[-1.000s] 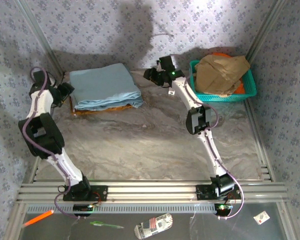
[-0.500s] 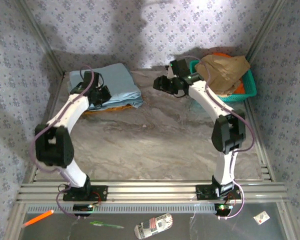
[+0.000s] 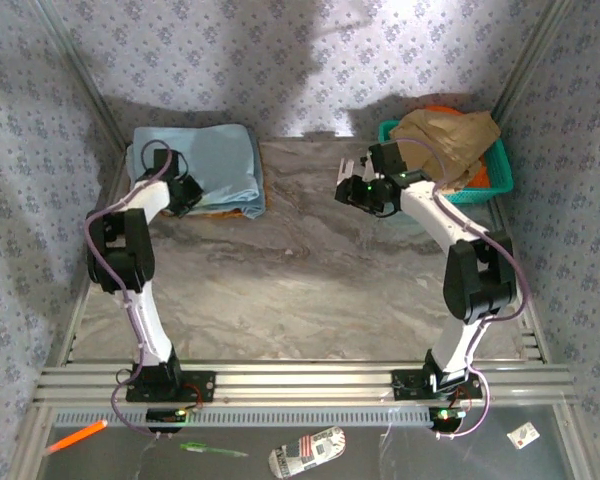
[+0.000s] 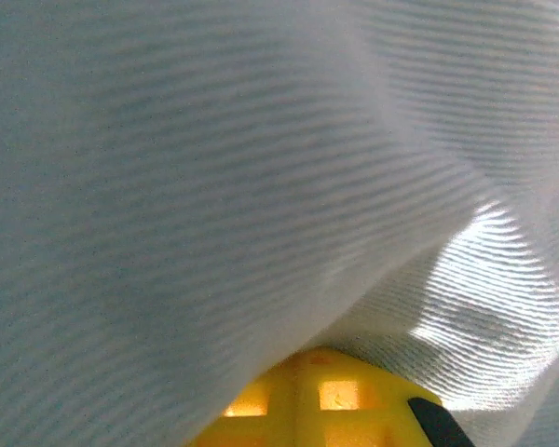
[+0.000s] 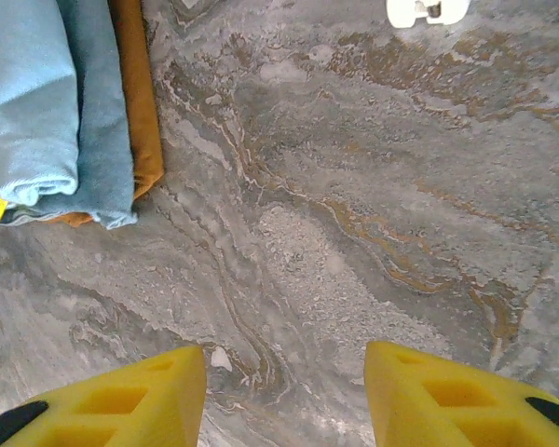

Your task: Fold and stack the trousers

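The trousers lie folded as a pale sky-blue slab at the far left corner of the desk, on top of a slate-blue garment and a tan-brown one whose edges peep out along the stack's side. The slab looks a little longer left to right than near to far, with its rounded fold towards the near side. The left hand is right at the stack's near edge, so the cloth lies just beyond it, towards the far side. It is closed tight, and the wrist view has pale ribbed cloth draped over one yellow finger; whether a fold is pinched I cannot tell. The right hand hovers well apart to the right over bare desk, close to the teal basket, its fingers spread with nothing between them. The left arm is therefore far the nearer for any squaring of the stack. The trousers show no label or print, and a printed wrapper beyond the near rail is too small to read.
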Available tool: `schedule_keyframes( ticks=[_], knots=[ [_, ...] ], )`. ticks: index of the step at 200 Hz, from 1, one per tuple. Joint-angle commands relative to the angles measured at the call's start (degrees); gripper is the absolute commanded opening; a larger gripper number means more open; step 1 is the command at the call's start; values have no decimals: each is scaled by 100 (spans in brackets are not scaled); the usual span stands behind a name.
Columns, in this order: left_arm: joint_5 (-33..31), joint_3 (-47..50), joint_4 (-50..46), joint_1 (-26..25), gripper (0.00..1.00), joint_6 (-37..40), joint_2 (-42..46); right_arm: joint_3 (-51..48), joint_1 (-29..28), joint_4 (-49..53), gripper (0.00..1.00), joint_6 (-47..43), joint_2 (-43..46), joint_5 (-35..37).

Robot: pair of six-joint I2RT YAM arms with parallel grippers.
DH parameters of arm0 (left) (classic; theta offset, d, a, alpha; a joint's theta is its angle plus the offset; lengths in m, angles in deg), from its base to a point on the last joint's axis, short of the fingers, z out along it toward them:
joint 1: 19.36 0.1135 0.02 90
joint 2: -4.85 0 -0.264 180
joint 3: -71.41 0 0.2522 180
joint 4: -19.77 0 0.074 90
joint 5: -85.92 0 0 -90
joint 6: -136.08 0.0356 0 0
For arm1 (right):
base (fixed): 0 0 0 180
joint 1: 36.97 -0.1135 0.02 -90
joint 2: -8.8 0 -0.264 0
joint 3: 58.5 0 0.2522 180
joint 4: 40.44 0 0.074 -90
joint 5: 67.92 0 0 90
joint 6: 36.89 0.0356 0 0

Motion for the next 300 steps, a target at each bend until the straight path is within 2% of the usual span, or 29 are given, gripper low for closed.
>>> schedule_keyframes(
  ticks=[1, 29, 65, 97, 102, 110, 124, 138, 152, 173, 183, 219, 256, 300],
  knots=[
    [-377, -117, 23, 527, 0, -29, -382, -98, 44, -107, 49, -127, 283, -8],
    [-99, -601, -109, 653, 0, 92, -601, -188, 48, -121, 50, -134, 344, -21],
    [195, -968, -161, 522, 0, 78, -777, -361, 87, -3, 50, -202, 560, 24],
    [173, -250, 81, 431, 0, -48, 120, -537, 150, 285, 50, -311, 1068, 104],
    [172, -48, 152, 424, 6, -104, 354, -582, 153, 326, 50, -333, 1168, 126],
    [144, 273, 210, 403, 21, -182, 691, -649, 151, 381, 50, -338, 1347, 144],
    [90, 835, 244, 327, 42, -266, 1313, -791, 167, 480, 51, -334, 1661, 162],
    [-4, 1340, 328, 103, 47, -332, 1799, -968, 164, 566, 51, -318, 1968, 185],
    [-145, 1661, 258, -275, 41, -339, 2040, -1158, 163, 606, 51, -315, 2263, 228],
    [-232, 1942, 533, -946, 11, -399, 1999, -1410, 176, 794, 52, -310, 2661, 295],
    [-203, 1898, 651, -1166, 0, -439, 1785, -1578, 191, 859, 52, -303, 2808, 323],
    [-20, 1545, 1266, -1530, 0, -580, 877, -1772, 264, 1047, 53, -366, 3223, 317],
    [98, 784, 1612, -1588, 0, -374, -101, -2058, 441, 1186, 53, -381, 3616, 347],
    [181, -153, 1612, -1612, 0, -80, -754, -2112, 554, 1283, 54, -401, 3749, 334]
  ],
)
